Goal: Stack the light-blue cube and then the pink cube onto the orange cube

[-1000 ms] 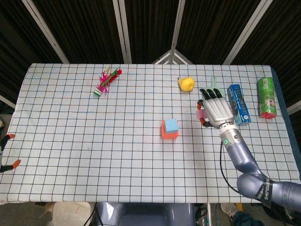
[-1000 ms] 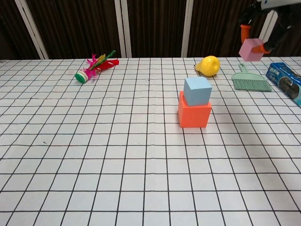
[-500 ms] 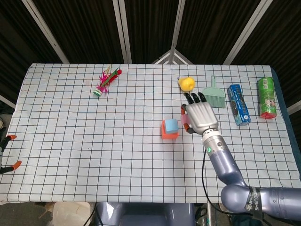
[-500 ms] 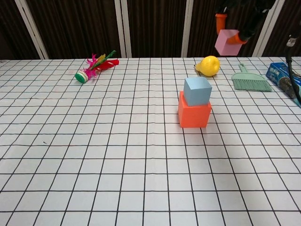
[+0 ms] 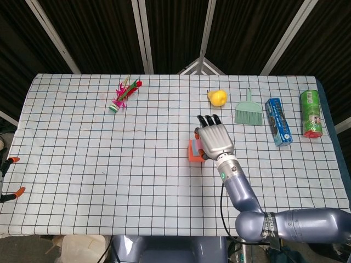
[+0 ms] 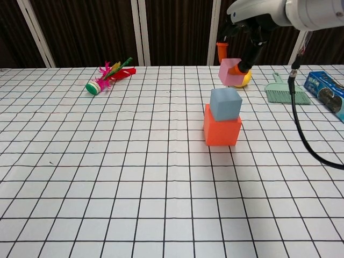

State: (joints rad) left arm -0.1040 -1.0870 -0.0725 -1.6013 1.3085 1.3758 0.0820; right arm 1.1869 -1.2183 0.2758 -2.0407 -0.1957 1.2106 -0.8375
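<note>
Overhead, one pink cube (image 6: 231, 72) in right hand's (image 5: 214, 139) fingers (image 6: 221, 54); two cubes stacked.

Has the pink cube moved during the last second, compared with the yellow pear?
Yes. In the chest view the pink cube, held by the right hand, went leftward: from right of the yellow pear to overlapping it, above the light-blue cube.

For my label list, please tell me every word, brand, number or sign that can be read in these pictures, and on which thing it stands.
No text can be read with certainty.
Blue box: white print, too small to read.
Green can: a printed label, too blurred to read.
Right arm, band near the elbow: white lettering, too small to read.
The cubes carry no print.
</note>
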